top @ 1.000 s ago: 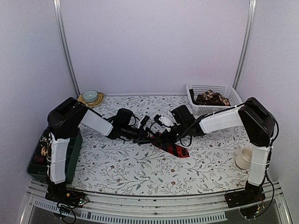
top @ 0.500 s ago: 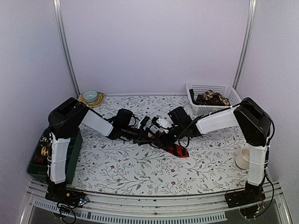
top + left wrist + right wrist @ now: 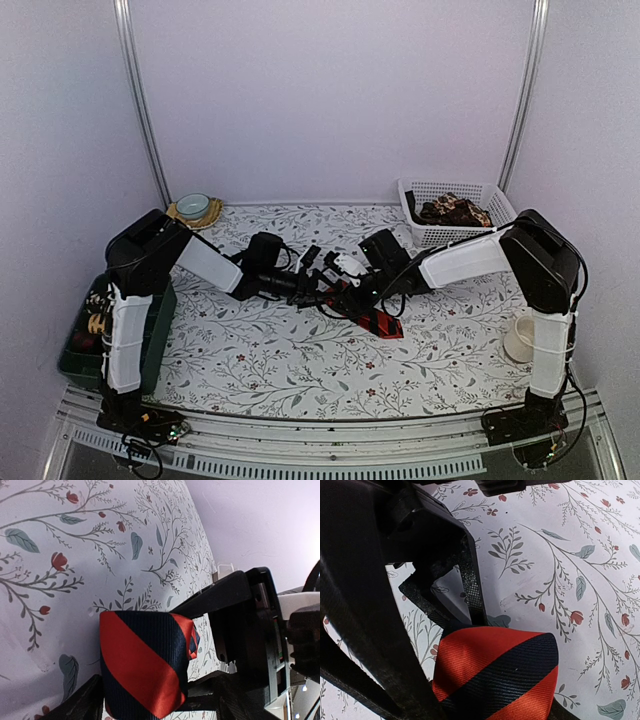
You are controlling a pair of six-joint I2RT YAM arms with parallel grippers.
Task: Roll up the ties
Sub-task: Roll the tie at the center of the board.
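The red tie with black diagonal stripes lies on the flowered table, its folded end raised between both grippers. My left gripper reaches in from the left. In the left wrist view the tie sits between its fingers, touching the left one, with a gap to the right one. My right gripper faces it from the right. In the right wrist view the tie fills only the lower part of the space between its fingers. The left gripper's finger touches the tie's far edge.
A white basket holding brown-patterned ties stands at the back right. A green tray with small things is at the left edge. A small bowl is at the back left and a white cup at the right.
My right gripper has moved a little left toward the left gripper. The tie's raised end has moved with it. The left arm has barely moved.
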